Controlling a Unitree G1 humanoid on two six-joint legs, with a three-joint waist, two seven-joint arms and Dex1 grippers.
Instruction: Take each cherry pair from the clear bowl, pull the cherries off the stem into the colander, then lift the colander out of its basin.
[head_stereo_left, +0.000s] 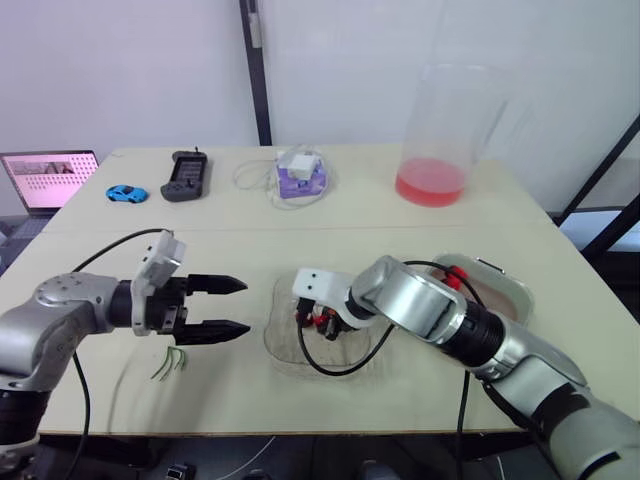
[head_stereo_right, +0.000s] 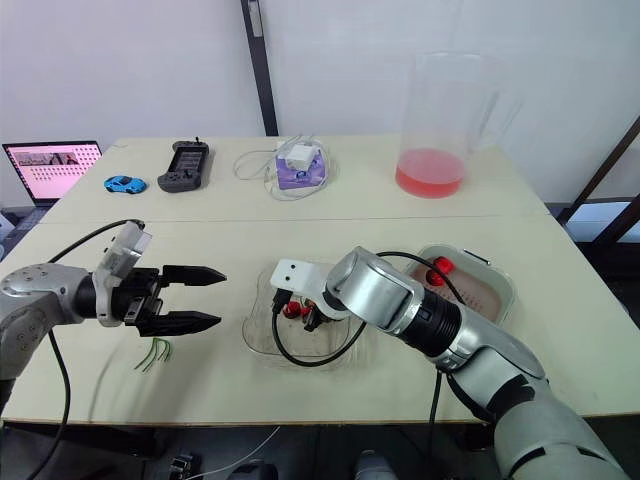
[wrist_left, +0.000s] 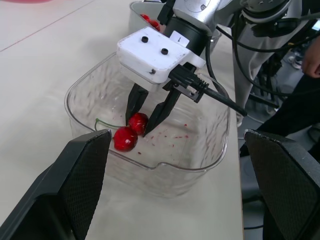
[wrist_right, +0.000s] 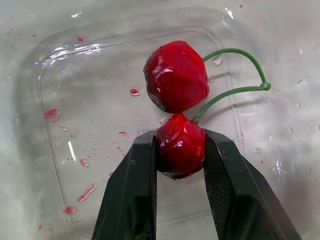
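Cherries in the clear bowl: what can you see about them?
The cherry pair is two shiny, wet-looking red cherries joined by thin green stems that meet at a little knot. One cherry is squeezed between the two black fingers of the right pincer. The other rests against it, free. Both sit low inside the clear bowl, among red juice specks.

We see a clear bowl (wrist_left: 207, 142) of glossy plastic, juice-smeared; a red cherry pair (wrist_right: 176, 75), wet and shiny, on a smooth green stem (wrist_right: 235, 90). The right claw's (wrist_right: 181, 142) black fingers (wrist_right: 132, 195) look matt plastic; the pale bench (head_stereo_left: 400, 230) is matt, smooth.
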